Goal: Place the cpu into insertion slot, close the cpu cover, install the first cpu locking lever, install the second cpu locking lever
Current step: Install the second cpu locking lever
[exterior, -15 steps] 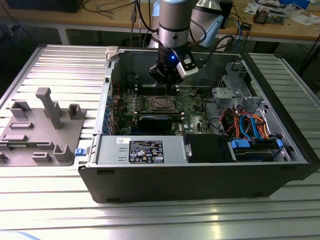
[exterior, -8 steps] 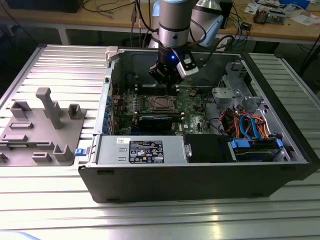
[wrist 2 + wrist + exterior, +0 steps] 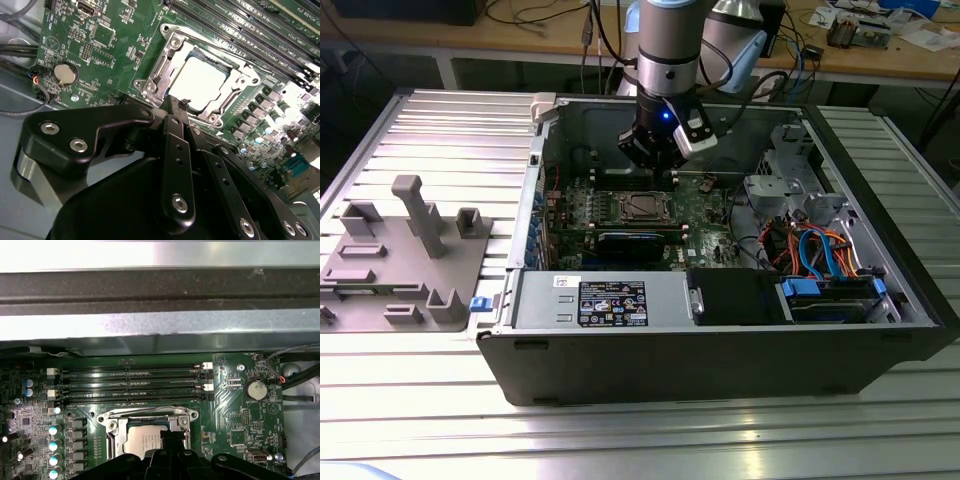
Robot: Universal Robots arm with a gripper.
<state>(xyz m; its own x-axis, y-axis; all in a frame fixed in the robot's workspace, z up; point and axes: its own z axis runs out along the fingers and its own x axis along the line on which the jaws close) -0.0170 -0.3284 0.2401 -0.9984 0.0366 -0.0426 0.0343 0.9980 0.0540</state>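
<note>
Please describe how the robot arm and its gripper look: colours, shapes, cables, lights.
In the exterior view the arm is a silver-grey cylinder with a black band, dark cables hanging beside it. Its black gripper carries a small blue light. In the second wrist view the gripper's links are matte black with rounded edges and silver screws.

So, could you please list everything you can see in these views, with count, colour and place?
computer case: one, dark grey, open on the slatted metal table.
green circuit board: one, green, on the case floor.
insertion slot: one, silver-rimmed, mid-board.
cpu: one, silver-grey, seated in the slot.
cpu cover: one, silver frame, lying down around the cpu.
memory slots: about eight, black, beside the socket.
coin battery: one, silver, on the board.
cables: several, orange and blue, at the exterior view's right of the case.
grey fixture tray: one, grey, at the exterior view's left of the case.
gripper: one, black, jaws together over the socket's edge.
</note>
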